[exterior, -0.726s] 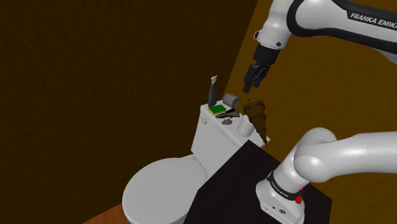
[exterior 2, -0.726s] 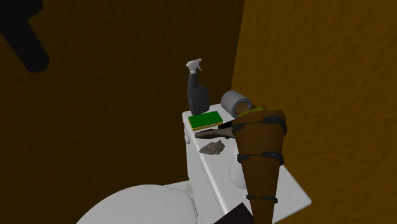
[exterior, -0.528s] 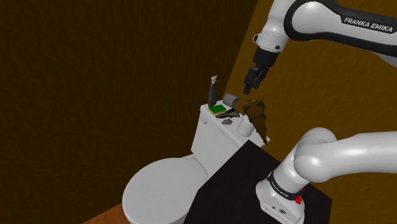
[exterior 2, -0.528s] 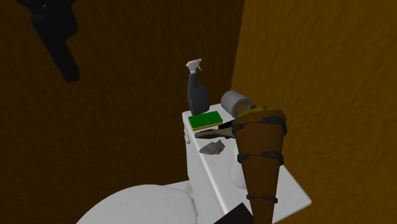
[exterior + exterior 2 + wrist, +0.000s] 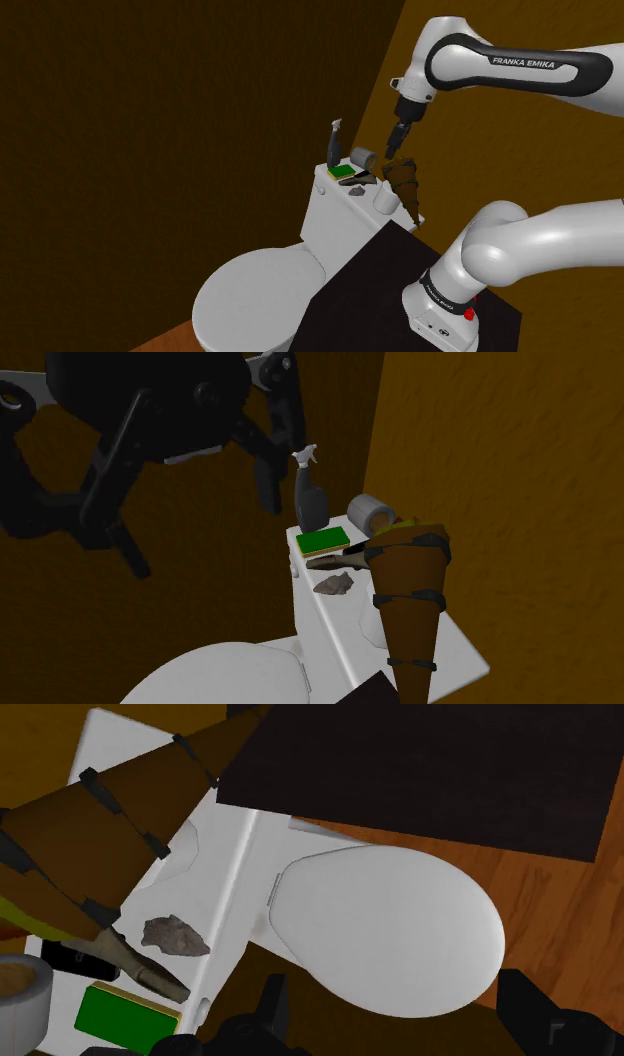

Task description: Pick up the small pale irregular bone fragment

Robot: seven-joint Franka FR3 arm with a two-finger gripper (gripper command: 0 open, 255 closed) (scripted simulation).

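The bone fragment (image 5: 334, 585) is a small grey-brown jagged lump lying on the white toilet tank lid (image 5: 460, 652), between a green sponge and a tall brown cone. It also shows as a grey speck, the fragment (image 5: 322, 188), and as the fragment (image 5: 173, 935) beside the cone. My black gripper (image 5: 397, 137) hangs high in front of the tank, over the toilet bowl's side. The gripper (image 5: 392, 1004) is open, its fingers wide apart with nothing between them. Close to the second exterior camera, the gripper (image 5: 200, 527) looms large and dark.
On the tank stand a dark spray bottle (image 5: 309, 495), a green sponge (image 5: 323, 539), a grey roll (image 5: 370, 511), a brown banded cone (image 5: 408, 602) and a slim brown piece (image 5: 330, 560). The closed toilet lid (image 5: 255, 295) lies below. Brown walls close in behind.
The arm's wrist has swung down and turned, bringing the gripper slightly lower in front of the tank. In the second exterior view the gripper has come in large from the upper left.
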